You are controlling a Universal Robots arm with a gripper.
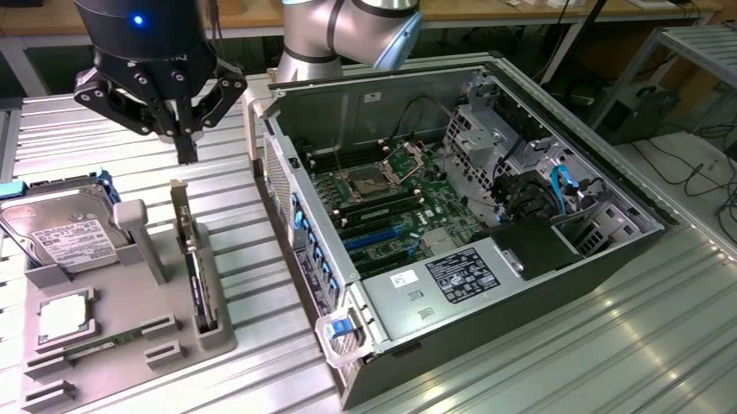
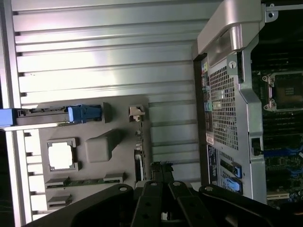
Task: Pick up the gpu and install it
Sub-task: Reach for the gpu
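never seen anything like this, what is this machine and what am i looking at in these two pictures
This is a robot arm ending in a gripper, a claw whose fingers are shut and hold nothing. The exterior view comes from a camera standing apart from the arm. The wrist view comes from a camera on the arm, looking past the gripper. On the ribbed metal table lies an open computer case, its circuit board showing. Beside it a grey tray holds parts: a hard drive, a processor chip, a memory stick and the gpu, a thin card standing on edge. The gripper hangs close to the gpu, apparently not touching it.
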